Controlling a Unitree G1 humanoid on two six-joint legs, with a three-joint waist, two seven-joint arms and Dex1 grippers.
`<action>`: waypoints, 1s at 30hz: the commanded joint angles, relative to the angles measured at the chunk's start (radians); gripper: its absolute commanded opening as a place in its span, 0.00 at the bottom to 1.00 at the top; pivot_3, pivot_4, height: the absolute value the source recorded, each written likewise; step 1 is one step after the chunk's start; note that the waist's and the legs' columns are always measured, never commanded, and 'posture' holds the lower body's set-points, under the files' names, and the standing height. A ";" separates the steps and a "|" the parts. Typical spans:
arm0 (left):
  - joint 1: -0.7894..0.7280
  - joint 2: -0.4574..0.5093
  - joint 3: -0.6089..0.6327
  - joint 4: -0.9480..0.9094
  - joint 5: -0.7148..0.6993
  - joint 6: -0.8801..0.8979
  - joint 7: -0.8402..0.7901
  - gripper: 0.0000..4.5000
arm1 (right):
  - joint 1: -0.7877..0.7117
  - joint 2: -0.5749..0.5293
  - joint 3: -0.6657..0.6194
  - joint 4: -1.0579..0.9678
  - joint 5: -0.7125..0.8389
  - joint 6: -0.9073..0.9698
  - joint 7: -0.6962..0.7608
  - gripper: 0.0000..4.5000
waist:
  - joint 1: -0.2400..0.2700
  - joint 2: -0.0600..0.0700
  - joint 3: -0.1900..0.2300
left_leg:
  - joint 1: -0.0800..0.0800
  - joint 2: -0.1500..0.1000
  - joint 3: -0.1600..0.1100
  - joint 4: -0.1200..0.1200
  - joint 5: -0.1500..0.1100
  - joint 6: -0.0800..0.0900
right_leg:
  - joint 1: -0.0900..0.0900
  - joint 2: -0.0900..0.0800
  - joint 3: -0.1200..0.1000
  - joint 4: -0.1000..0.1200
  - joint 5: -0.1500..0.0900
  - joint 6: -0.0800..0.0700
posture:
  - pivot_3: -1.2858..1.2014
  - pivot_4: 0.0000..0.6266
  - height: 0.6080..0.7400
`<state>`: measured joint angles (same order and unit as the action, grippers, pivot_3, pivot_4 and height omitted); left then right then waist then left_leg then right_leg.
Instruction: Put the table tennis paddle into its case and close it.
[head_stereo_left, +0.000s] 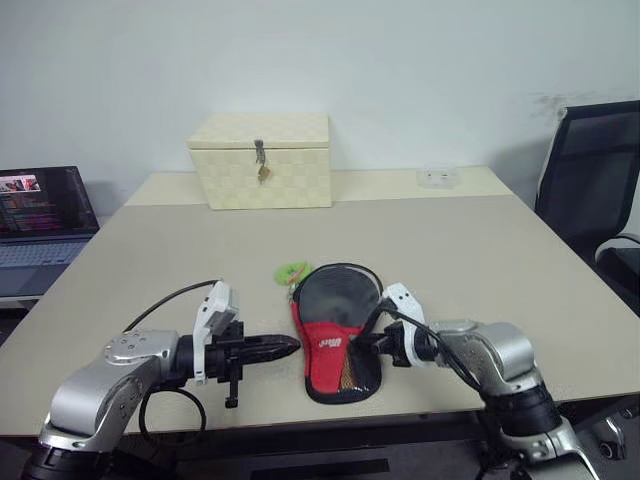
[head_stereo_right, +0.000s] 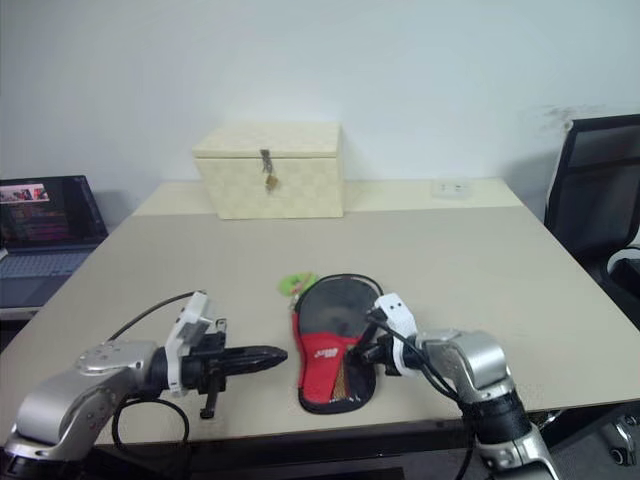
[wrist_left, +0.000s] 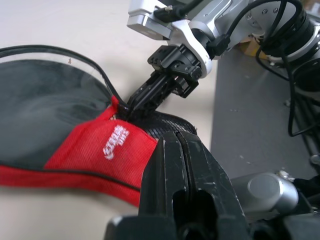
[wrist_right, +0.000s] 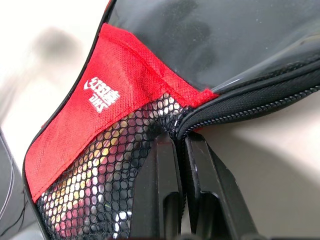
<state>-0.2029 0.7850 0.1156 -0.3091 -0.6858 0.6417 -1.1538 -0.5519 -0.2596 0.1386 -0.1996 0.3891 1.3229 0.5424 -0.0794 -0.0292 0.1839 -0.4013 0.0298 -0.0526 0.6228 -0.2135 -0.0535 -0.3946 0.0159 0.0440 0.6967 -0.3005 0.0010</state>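
The case (head_stereo_left: 340, 340) lies flat near the table's front edge, black with a red logo panel (wrist_right: 100, 95) and a mesh pocket (wrist_right: 100, 190). Its green pull tab (head_stereo_left: 292, 271) rests at its far left side. My right gripper (head_stereo_left: 362, 345) is shut on the zip edge (wrist_right: 235, 112) at the case's right side, where the mesh meets the zip. My left gripper (head_stereo_left: 290, 346) is shut and holds nothing; its tip points at the case's left edge, a little apart from it. The table tennis paddle is hidden; a light brownish shape shows behind the mesh.
A cream woven latched box (head_stereo_left: 262, 160) stands at the back of the table (head_stereo_left: 480, 260). A small white object (head_stereo_left: 438, 177) lies at the back right. An open laptop (head_stereo_left: 40, 215) sits to the left, and a black office chair (head_stereo_left: 595, 190) to the right.
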 joint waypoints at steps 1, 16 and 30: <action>-0.002 0.014 0.018 -0.041 -0.025 0.000 0.000 0.00 | 0.047 0.003 -0.009 -0.104 0.061 0.079 -0.007 0.01 | 0.000 0.000 0.000 | 0.000 0.000 0.000 0.000 0.000 0.000 | 0.000 0.000 0.000 0.000 0.000 0.000 | 0.52 0.24 1.00; -0.018 0.017 0.007 -0.019 -0.008 -0.009 -0.002 0.00 | 0.106 0.177 -0.195 -0.162 0.081 0.228 -0.167 0.17 | -0.001 0.000 0.000 | 0.001 0.000 0.000 0.000 0.000 0.000 | 0.000 0.001 0.000 -0.001 0.000 0.000 | 0.52 0.24 1.00; -0.030 -0.001 0.059 0.040 -0.003 -0.003 0.086 0.00 | 0.026 -0.178 -0.154 -0.350 0.225 -0.009 0.082 0.77 | 0.006 0.001 0.002 | 0.000 -0.001 0.001 -0.001 0.000 0.000 | 0.000 0.001 0.000 -0.005 -0.002 0.002 | 0.52 0.24 1.00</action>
<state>-0.2157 0.7824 0.1295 -0.2683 -0.6819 0.6455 -1.0834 -0.4936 -0.4295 0.0270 -0.5122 0.5652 1.3678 0.5758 -0.0739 -0.0281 0.1855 -0.4017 0.0290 -0.0516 0.6222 -0.2139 -0.0538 -0.3941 0.0173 0.0440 0.6916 -0.3023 0.0029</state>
